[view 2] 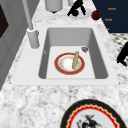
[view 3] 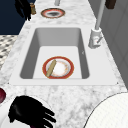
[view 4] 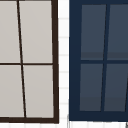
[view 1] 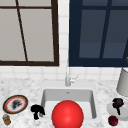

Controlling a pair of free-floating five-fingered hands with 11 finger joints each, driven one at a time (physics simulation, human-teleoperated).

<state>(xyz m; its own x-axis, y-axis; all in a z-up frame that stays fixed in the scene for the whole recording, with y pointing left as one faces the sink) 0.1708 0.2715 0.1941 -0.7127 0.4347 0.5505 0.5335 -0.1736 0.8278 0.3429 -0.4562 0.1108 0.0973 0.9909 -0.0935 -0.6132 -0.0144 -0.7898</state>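
Right hand [view 1: 118, 103] over white plate [view 1: 110, 109]

Left hand [view 1: 37, 110]: floating low at the left in the front view, fingers hanging down and loosely curled, nothing in them.
Right hand [view 1: 118, 103]: over at the far right in the front view, palm down, fingers drooping.
Right hand, right side view [view 3: 30, 112]: fingers spread and fairly straight, looks relaxed rather than clenched.
Spacing: the two hands are well apart.
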